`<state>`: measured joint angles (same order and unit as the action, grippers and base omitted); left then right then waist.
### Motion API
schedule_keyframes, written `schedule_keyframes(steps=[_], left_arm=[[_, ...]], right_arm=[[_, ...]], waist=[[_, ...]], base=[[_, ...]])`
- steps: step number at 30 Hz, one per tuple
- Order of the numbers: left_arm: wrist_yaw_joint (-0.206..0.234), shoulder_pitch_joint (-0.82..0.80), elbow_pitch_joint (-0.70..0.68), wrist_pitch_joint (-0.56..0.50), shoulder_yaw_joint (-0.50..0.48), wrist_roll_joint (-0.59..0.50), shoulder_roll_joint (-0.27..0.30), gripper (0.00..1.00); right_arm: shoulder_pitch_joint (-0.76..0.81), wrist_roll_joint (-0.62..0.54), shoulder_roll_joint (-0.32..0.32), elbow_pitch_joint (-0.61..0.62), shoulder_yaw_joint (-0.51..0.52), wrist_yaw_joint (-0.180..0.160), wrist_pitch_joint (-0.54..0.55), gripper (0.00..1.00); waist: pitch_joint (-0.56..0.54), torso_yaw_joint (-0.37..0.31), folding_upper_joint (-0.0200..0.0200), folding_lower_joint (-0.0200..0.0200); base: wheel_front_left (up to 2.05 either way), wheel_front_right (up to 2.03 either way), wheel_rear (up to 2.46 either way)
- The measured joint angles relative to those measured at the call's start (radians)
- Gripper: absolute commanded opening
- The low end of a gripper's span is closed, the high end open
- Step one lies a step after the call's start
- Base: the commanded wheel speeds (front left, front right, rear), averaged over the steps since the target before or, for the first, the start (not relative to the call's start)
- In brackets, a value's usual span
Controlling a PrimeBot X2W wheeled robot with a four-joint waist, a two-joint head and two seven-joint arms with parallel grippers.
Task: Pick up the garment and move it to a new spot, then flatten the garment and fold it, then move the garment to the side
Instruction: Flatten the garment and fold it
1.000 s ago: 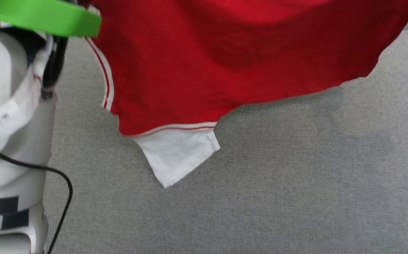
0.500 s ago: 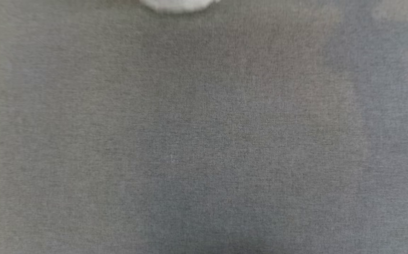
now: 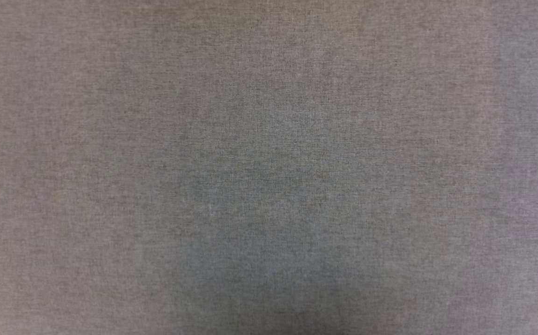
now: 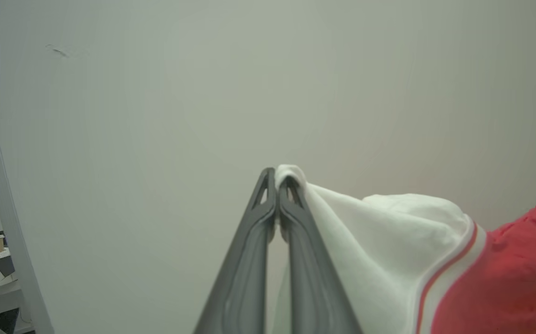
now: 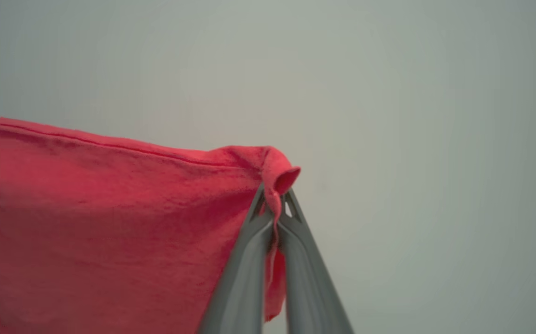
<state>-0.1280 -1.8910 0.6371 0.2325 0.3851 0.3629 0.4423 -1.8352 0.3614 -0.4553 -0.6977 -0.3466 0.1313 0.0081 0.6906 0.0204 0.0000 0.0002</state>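
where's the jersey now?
The jersey hangs between both tools against a wall: left tool pinches its white sleeve in the left wrist view, right tool pinches a red edge in the right wrist view.

The head view is dim and soft, its grey fabric surface (image 3: 64, 139) mottled with blocky compression patches and a darker shadow low at the centre. Both wrist views are evenly and softly lit against a pale wall (image 4: 156, 93), without glare, and the garment (image 5: 87, 208) looks slightly out of focus
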Motion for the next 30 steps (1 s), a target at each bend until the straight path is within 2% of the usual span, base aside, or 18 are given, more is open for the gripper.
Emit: schedule_keyframes(steps=[3,8,16,24,30], left_arm=[[0.000,0.041,0.011,0.013,0.027,0.025,0.002,0.00],[0.000,0.199,-0.011,0.022,0.060,0.063,0.020,0.00],[0.006,0.567,-0.183,0.023,-0.005,0.087,0.059,0.00],[0.055,1.002,-0.372,0.023,-0.067,0.088,0.056,0.00],[0.095,1.297,-0.465,0.023,-0.070,0.102,0.053,0.00]], right_arm=[[0.021,0.030,0.008,-0.041,-0.042,0.000,-0.037,0.00],[0.138,0.100,0.036,-0.078,-0.117,0.000,-0.103,0.00],[0.371,0.236,0.033,-0.055,-0.235,0.000,-0.161,0.00],[0.671,0.365,-0.058,0.058,-0.357,0.000,-0.171,0.00],[0.873,0.427,-0.116,0.135,-0.425,0.000,-0.145,0.00]], waist=[[0.011,0.001,0.0000,0.0000],[0.006,0.002,0.0000,0.0000],[-0.043,0.002,0.0000,-0.0001],[-0.148,0.010,0.0000,-0.0002],[-0.248,0.012,0.0000,-0.0003]], base=[[0.00,0.00,0.00],[0.00,0.00,0.00],[0.00,0.00,0.00],[0.00,0.00,0.00],[0.00,0.00,0.00]])
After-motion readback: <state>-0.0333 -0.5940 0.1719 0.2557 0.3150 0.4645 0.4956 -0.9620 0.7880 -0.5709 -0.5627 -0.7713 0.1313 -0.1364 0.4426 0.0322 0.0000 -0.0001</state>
